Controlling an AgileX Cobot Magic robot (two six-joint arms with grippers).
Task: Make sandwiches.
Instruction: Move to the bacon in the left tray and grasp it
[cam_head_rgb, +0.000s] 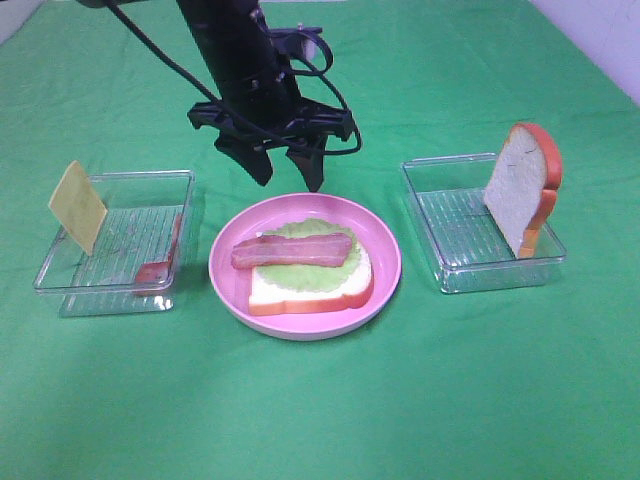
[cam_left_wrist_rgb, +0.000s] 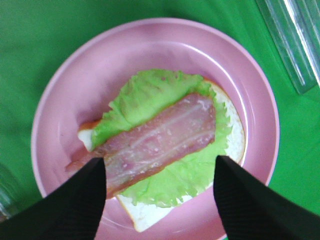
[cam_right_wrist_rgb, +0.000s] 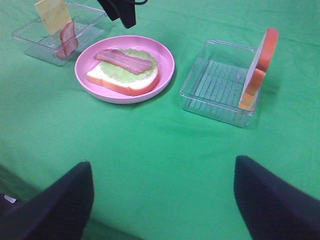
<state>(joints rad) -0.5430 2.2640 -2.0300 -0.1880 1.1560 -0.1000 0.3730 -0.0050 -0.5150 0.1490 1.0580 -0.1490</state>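
My left gripper (cam_head_rgb: 288, 180) hangs open above the far edge of the pink plate (cam_head_rgb: 385, 262), so that side is blocked from above. Nearer than the plate, the green cloth (cam_head_rgb: 320, 400) lies bare and wide, and my right gripper (cam_right_wrist_rgb: 162, 197) has free passage there. Left of the plate a clear tray (cam_head_rgb: 62, 292) props up a tall cheese slice (cam_head_rgb: 77, 207). Right of it a second tray (cam_head_rgb: 452, 272) holds an upright bread slice (cam_head_rgb: 518, 192). Only narrow strips of cloth separate each tray from the plate

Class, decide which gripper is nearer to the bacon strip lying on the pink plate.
Left. The left gripper hangs open directly above the bacon strip; the right gripper is well away from the plate, over the green cloth.
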